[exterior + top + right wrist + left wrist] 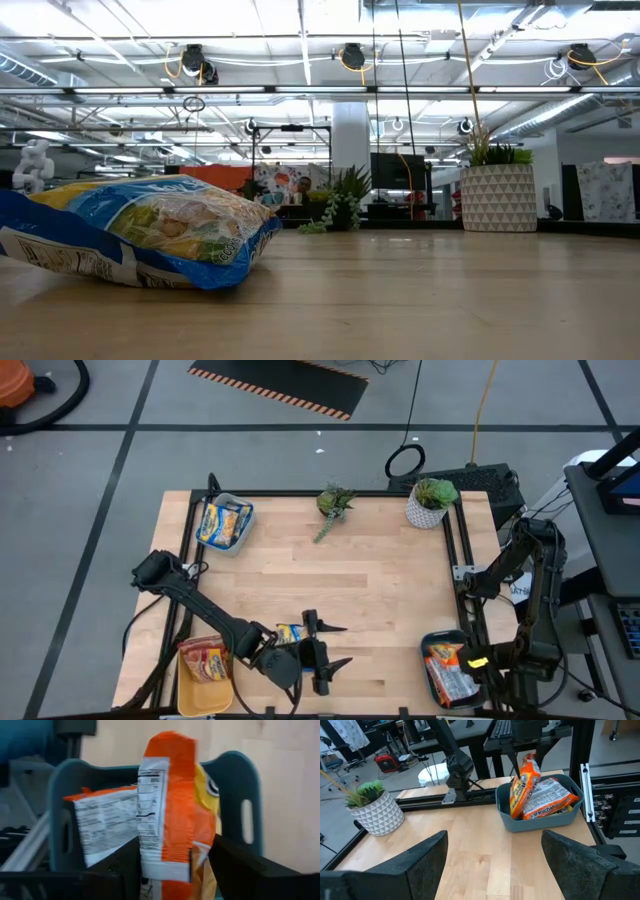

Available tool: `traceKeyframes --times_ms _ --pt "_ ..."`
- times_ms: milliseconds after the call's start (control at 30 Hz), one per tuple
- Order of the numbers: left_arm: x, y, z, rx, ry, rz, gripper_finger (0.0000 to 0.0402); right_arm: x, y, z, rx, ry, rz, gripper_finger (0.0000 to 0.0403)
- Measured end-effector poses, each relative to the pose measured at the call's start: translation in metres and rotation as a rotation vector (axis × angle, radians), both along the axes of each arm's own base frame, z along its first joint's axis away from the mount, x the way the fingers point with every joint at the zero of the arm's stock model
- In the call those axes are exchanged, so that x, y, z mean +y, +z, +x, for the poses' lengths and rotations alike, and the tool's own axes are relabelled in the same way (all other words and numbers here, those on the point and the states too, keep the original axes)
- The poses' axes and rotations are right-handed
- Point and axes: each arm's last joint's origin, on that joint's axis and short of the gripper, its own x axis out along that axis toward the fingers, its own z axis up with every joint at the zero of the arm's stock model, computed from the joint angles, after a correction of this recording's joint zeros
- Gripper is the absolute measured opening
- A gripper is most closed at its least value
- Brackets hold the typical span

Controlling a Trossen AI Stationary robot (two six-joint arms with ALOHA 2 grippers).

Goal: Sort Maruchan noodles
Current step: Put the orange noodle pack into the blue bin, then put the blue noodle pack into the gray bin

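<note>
Wooden tabletop (pixel 380 575): your right gripper (pixel 172 865) is clamped on an orange packet (pixel 167 805), held over the teal bin (pixel 428 642) at the near right corner. Your left gripper (pixel 325 650), fingers spread, hovers beside a blue-and-yellow packet (pixel 290 633) lying near the front edge.
</note>
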Motion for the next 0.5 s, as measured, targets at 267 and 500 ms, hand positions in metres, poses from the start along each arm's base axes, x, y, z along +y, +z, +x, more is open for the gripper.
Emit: traceKeyframes --times_ms 267,500 --pt "0.0 0.0 0.0 0.003 -0.016 -0.016 0.0326 0.019 0.003 0.001 0.078 -0.005 0.224 0.0232" --pt "-0.001 -0.001 0.0 0.007 -0.031 -0.025 0.0326 0.037 0.011 0.002 0.088 0.064 0.424 0.0228"
